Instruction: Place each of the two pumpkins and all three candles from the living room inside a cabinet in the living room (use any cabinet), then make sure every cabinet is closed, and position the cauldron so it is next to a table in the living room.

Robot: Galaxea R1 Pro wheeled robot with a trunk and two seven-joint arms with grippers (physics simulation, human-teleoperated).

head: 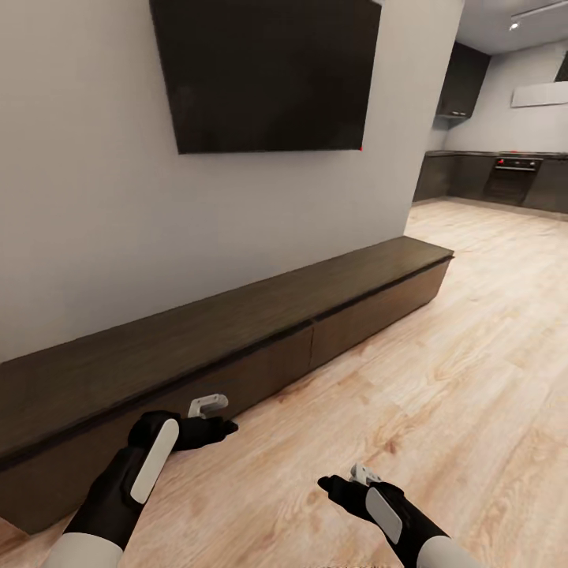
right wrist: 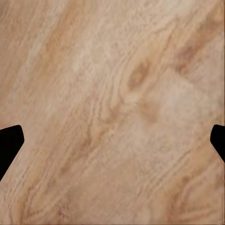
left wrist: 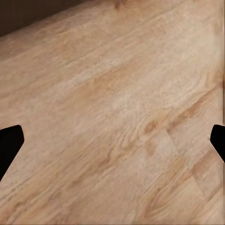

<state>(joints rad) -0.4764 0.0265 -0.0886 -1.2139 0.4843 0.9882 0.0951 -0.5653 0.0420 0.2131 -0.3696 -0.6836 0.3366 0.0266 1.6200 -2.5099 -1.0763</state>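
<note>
Cabinet: a long, low dark-brown wood unit set against the grey wall, running from the lower left of the head view toward the right, where its far end meets the open floor. Its flat, handleless fronts sit flush with the body; a vertical seam divides two fronts near the middle. A dark television is mounted on the wall above the cabinet.

Left gripper: positioned low, just in front of the cabinet's front face, above the wood floor. In the left wrist view the two dark fingertips appear at opposite edges of the frame with bare plank floor between them; the jaws are spread wide and hold nothing. A strip of the dark cabinet shows at one corner of that view.

Right gripper: positioned over the open floor, well apart from the cabinet. In the right wrist view its fingertips likewise stand at opposite frame edges, spread wide, with only wood grain between them.

Background: a kitchen with dark cupboards and an oven lies at the far right
</note>
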